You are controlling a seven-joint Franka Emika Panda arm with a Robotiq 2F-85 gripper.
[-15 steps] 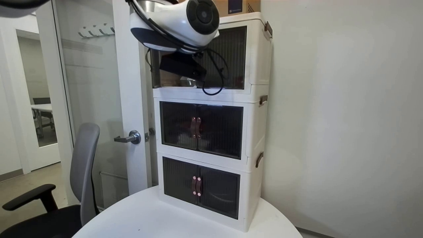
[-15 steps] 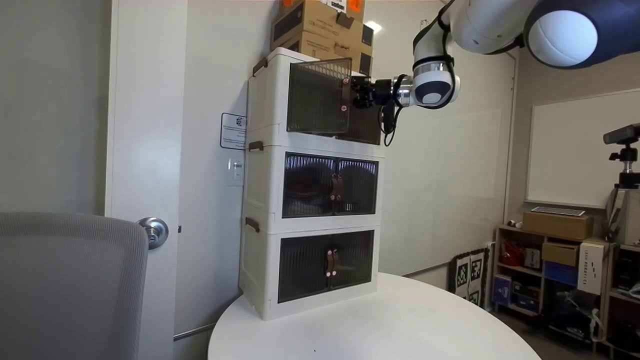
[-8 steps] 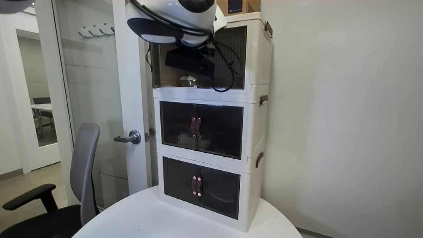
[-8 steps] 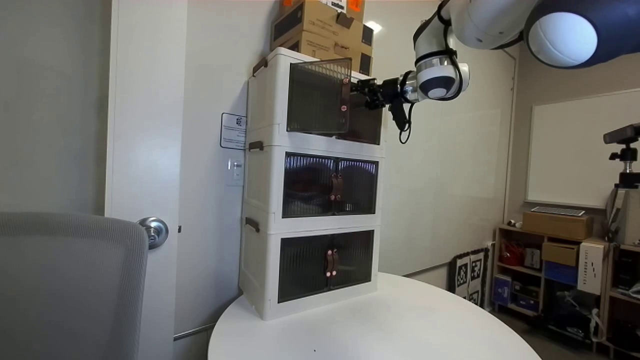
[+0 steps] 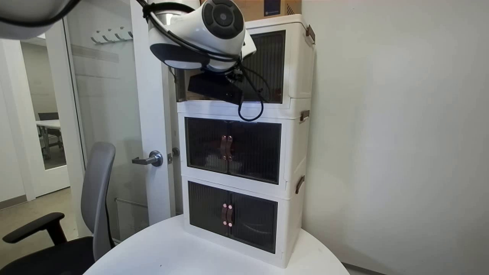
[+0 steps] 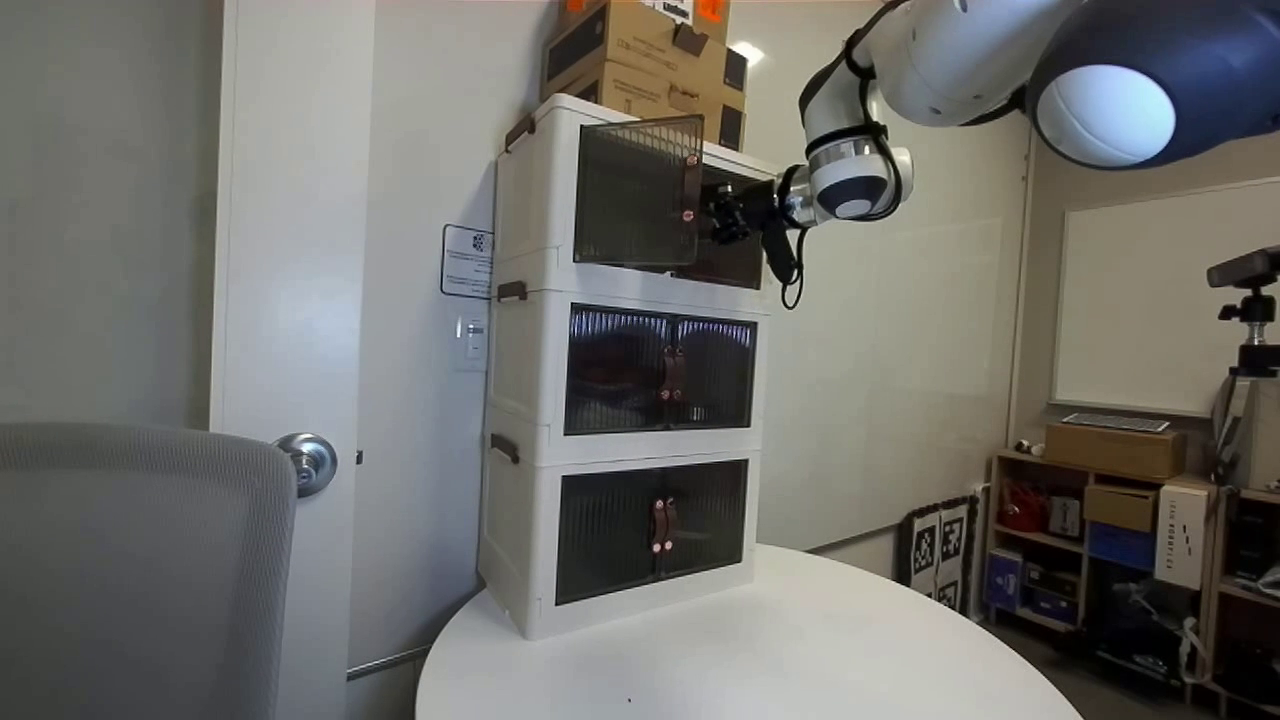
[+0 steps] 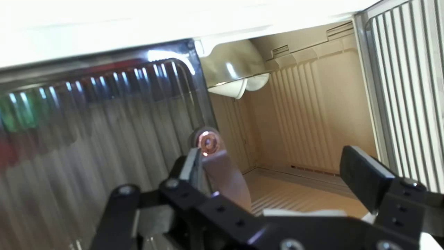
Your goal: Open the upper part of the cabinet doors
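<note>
The white cabinet has three stacked sections with dark ribbed doors. In the top section, one door is swung open; its edge also shows in the wrist view. The other top door looks shut; it also shows in an exterior view. Its brown strap handle has a copper rivet. My gripper is open in front of the top section. One finger is right beside the strap; whether it touches or sits inside the loop is unclear. The other finger is over the opening.
A bowl with white items stands inside the top section. Cardboard boxes are stacked on the cabinet. The middle doors and bottom doors are shut. The cabinet stands on a round white table, with a chair beside it.
My gripper first drew back from the top section, then moved lower and in toward the shut door's handle. The open door has not visibly moved.
</note>
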